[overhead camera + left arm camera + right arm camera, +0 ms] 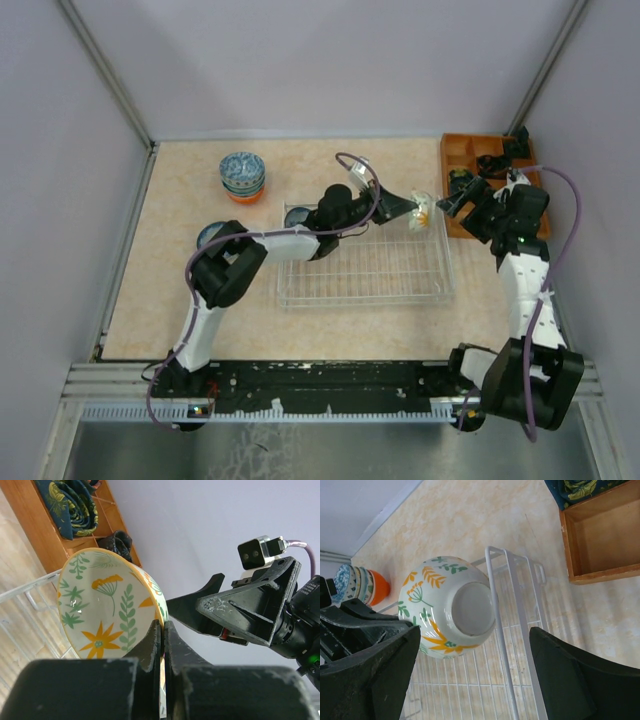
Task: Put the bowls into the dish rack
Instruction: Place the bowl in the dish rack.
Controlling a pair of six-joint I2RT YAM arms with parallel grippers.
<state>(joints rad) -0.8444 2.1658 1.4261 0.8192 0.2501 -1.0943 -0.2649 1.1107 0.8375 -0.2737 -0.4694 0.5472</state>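
Between the two tools, at the far right corner of the dish rack, a floral bowl is held on its side. It is white with orange flowers and green leaves. The left tool is closed tight on the bowl's rim, one finger inside and one outside. The hollow of the bowl faces back toward that tool's wrist, and the plain round foot faces away from it. Directly across, the right tool stands wide open and holds nothing. In its wrist view its two fingers frame the bowl's foot, near it but apart. Below the bowl lies the white wire corner of the rack; whether the bowl touches the wire cannot be told. Behind the left tool, along its arm, a dark blue bowl sits at the rack's far left corner. A second bowl shows partly under the arm's elbow on the table. Farther out to that tool's left, a stack of bowls stands on the table, blue patterned ones nested above an orange one. Just behind the right tool sits an orange wooden tray with open compartments, some holding dark patterned items
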